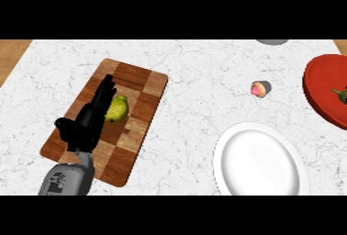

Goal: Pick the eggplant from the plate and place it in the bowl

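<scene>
At the right edge lies a red plate (322,87), partly cut off by the frame. On it, right at the frame's border, a small dark piece with a green stem shows, likely the eggplant (339,95); most of it is out of view. A white bowl (261,160), shallow and round, sits at the lower right with nothing in it. My left hand (85,126) is far from both, at the left over a wooden cutting board, open with its fingers stretched straight toward the back. My right hand does not show.
The checkered cutting board (146,85) carries a yellow-green pear (117,109) just right of my left fingers. A small pink cupcake (260,88) stands between board and red plate. A grey round object (271,41) peeks in at the top.
</scene>
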Robot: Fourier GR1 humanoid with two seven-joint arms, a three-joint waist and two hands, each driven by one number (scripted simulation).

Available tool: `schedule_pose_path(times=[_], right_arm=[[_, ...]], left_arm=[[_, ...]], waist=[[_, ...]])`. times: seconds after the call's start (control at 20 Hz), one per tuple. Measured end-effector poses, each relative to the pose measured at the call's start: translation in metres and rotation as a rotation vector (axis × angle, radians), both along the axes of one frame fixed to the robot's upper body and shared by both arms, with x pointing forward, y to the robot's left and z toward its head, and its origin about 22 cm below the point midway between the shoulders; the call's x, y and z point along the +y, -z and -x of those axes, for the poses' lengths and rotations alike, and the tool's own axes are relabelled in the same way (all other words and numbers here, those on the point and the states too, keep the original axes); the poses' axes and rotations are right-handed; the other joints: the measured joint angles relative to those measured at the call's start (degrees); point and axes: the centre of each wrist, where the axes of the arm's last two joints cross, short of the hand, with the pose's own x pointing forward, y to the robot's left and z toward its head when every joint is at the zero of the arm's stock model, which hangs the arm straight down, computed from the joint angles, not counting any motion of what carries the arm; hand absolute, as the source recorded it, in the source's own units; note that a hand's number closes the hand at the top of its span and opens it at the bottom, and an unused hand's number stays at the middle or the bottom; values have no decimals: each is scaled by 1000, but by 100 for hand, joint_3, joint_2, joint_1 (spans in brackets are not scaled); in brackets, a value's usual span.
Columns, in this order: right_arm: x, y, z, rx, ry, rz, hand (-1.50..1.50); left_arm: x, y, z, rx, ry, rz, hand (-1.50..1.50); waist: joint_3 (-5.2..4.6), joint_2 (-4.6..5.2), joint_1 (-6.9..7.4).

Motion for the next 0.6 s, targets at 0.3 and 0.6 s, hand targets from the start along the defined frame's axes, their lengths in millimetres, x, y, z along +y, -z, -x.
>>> schedule_pose_path(times=[0.3, 0.6], right_arm=[[-10, 17, 6, -44, -101, -149, -150], [-22, 1, 8, -210, -99, -285, -150]], left_arm=[[-4, 3, -2, -1, -11, 0, 0], [5, 6, 4, 3, -12, -3, 0]], waist=[[3, 2, -17], [-1, -20, -39]])
